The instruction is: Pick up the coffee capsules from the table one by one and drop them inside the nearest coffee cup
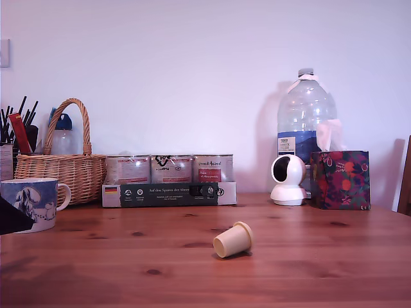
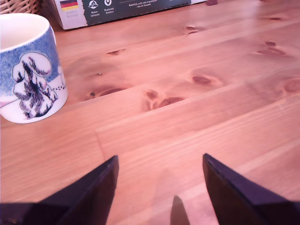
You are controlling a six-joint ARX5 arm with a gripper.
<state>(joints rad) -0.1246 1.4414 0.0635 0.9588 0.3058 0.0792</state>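
Observation:
A cream-beige coffee capsule (image 1: 232, 240) lies on its side on the wooden table (image 1: 308, 269), a little to the exterior view's right of centre. The white and blue coffee cup (image 1: 31, 203) stands at the exterior view's left edge, its handle towards the capsule. In the wrist view the cup (image 2: 29, 70) is upright and close by, and the capsule is out of sight. My gripper (image 2: 160, 161) hangs open above bare wood, its two dark fingers (image 2: 96, 187) spread with nothing between them. Only a dark corner of the gripper (image 1: 11, 218) shows in the exterior view, in front of the cup.
Behind the cup stands a wicker basket (image 1: 64, 168). A dark box with three tins (image 1: 170, 183) runs along the back. A white camera (image 1: 288, 179), a water bottle (image 1: 306, 122) and a floral tissue box (image 1: 340, 179) stand at the back right.

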